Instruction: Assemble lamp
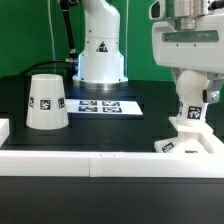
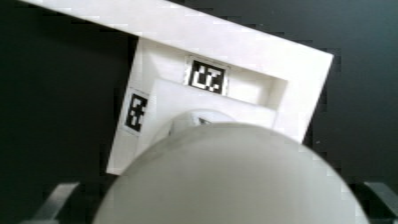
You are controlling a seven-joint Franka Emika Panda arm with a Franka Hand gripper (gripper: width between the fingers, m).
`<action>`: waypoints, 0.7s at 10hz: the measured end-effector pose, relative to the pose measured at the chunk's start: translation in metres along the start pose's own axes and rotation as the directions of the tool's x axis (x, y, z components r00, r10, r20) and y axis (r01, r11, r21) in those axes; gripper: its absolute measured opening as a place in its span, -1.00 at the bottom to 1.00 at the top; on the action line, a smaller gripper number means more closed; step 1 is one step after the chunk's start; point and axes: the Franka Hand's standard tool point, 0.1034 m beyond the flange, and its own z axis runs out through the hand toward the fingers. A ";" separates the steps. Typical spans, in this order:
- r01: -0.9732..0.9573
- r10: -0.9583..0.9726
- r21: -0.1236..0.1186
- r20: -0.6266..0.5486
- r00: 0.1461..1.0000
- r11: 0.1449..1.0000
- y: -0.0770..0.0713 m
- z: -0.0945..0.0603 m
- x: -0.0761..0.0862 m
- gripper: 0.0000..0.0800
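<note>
Black matte tabletop point(image 1: 100, 125) fills the scene before a green backdrop, with a raised white rail point(image 1: 90, 163) running along its near edge. At the near corner on the exterior view's right, the flat square white plastic lamp base point(image 1: 185, 141) with black-and-white tags lies against that rail. The round white bulb on its stem point(image 1: 190, 105) stands upright on the base, and the white two-finger gripper point(image 1: 190, 82) hangs directly above it, reaching down around the bulb's top. In the wrist view the rounded bulb point(image 2: 214, 175) bulges up between the grey fingertips point(image 2: 59, 203), with the tagged base point(image 2: 222, 80) below it; whether the fingers press the bulb or merely flank it cannot be told. The tapered cup-shaped white shade point(image 1: 46, 102) sits mouth down toward the table's edge on the exterior view's left, well apart from the gripper. Near the far edge the flat white marker board point(image 1: 100, 104) lies before the white robot pedestal point(image 1: 100, 55).
</note>
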 end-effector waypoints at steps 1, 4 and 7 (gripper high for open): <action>-0.093 0.093 0.009 -0.004 0.996 0.996 0.000 0.000 -0.001 0.44; -0.269 0.269 0.017 -0.013 0.963 0.963 -0.002 -0.003 -0.007 0.44; -0.356 0.356 0.022 0.001 0.934 0.934 -0.004 -0.005 -0.011 0.45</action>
